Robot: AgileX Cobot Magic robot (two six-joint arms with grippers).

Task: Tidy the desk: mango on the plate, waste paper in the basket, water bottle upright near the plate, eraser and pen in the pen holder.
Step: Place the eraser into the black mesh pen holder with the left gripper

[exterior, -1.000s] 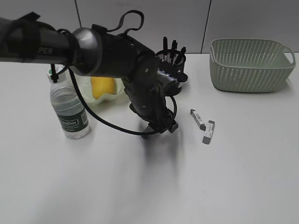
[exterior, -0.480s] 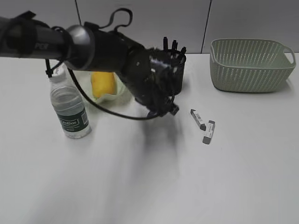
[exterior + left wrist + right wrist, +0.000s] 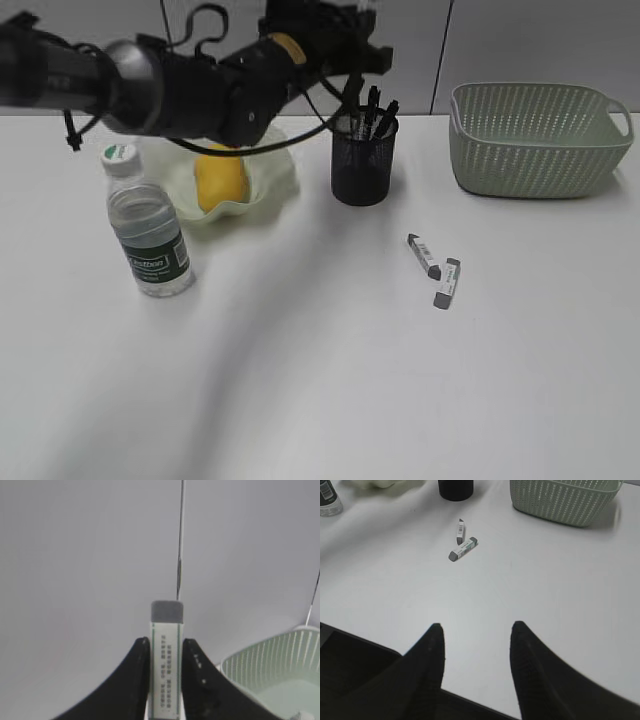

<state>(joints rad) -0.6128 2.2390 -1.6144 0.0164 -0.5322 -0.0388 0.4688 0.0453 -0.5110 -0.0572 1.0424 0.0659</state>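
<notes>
Erasers are the business now: our left gripper [image 3: 165,652] has its jaws clamped on one upright eraser [image 3: 167,655], grey tip up, and in the exterior view that arm is raised near the desk's far edge, above and a little left of the pen holder [image 3: 364,160]. Two more erasers [image 3: 434,270] lie touching each other near the middle of the desk [image 3: 320,400], toward the right edge. We judge the drop into the holder to be the step in hand.

To do it well, we should bring the eraser squarely over the holder's mouth before lowering. Pens [image 3: 372,112] already stand in it and lean toward the right, and the near side of the rim looks the freer opening. We should keep the eraser vertical and release it low, so it cannot bounce off the rim.

Our right gripper [image 3: 476,652] hangs with its jaws spread and empty over the near edge. Elsewhere, the mango [image 3: 220,180] sits in the plate [image 3: 280,180], the water bottle [image 3: 148,225] stands upright just beside it, and the basket [image 3: 540,140] occupies the far right corner.
</notes>
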